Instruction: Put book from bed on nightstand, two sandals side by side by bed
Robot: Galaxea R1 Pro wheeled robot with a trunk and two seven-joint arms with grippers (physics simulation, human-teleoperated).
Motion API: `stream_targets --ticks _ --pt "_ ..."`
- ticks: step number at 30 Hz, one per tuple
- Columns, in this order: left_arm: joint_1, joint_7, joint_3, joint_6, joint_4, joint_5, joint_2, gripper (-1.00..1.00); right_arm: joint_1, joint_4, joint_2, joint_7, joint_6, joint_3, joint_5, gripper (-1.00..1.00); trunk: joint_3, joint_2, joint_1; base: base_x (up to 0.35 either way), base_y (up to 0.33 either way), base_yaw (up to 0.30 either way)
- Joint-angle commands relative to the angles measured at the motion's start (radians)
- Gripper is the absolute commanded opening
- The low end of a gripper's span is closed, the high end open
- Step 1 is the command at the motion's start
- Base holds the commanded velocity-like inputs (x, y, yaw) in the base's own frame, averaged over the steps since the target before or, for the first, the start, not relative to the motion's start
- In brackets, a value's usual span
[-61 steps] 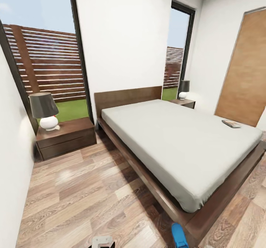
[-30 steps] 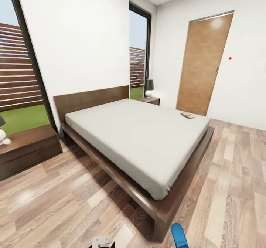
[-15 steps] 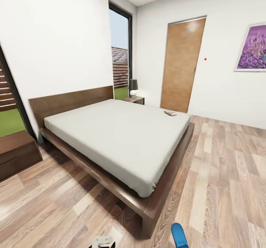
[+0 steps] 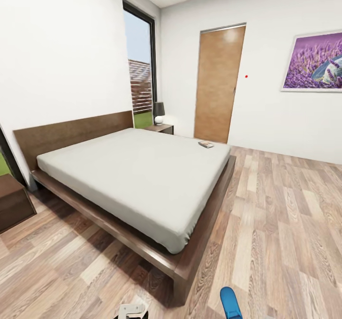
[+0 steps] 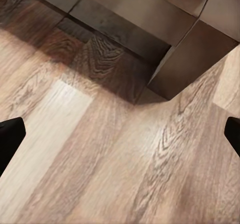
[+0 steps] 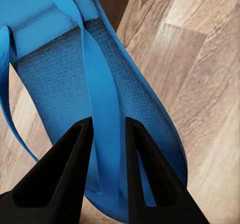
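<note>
Since the sandal (image 6: 75,83) looked light and floppy, the right gripper (image 6: 107,134) pinched its strap (image 6: 102,98); left gripper's (image 5: 120,134) jaws probably apart.

Two matte black wedge-shaped fingers (image 6: 65,174) on the right gripper (image 6: 107,134), tapering to blunt tips, black finger tips (image 5: 10,139) of the left gripper (image 5: 120,136), small white-grey housing (image 4: 132,310) with dark recess

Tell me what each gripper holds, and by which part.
Right gripper pinches a blue sandal by its thong strap. Left gripper is open, holding nothing.
</note>
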Motion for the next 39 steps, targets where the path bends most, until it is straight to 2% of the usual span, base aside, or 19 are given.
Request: stream_targets --ticks 1,22,39 --pt "-0.001 -0.002 -0.004 -0.004 0.001 0.011 0.000 1.00 -0.001 0.003 0.000 0.008 0.000 0.008 -0.012 -1.00 -0.001 0.000 0.000 0.018 0.000 -0.007" --pt "-0.001 -0.002 -0.004 -0.003 0.001 0.011 0.000 1.00 -0.001 0.003 0.000 0.008 0.000 0.008 -0.012 -1.00 -0.001 0.000 0.000 0.040 0.000 -0.008" --pt "-0.001 -0.002 -0.004 -0.003 0.001 0.011 0.000 1.00 -0.001 0.003 0.000 0.008 0.000 0.008 -0.012 -1.00 -0.001 0.000 0.000 0.000 0.000 -0.272"
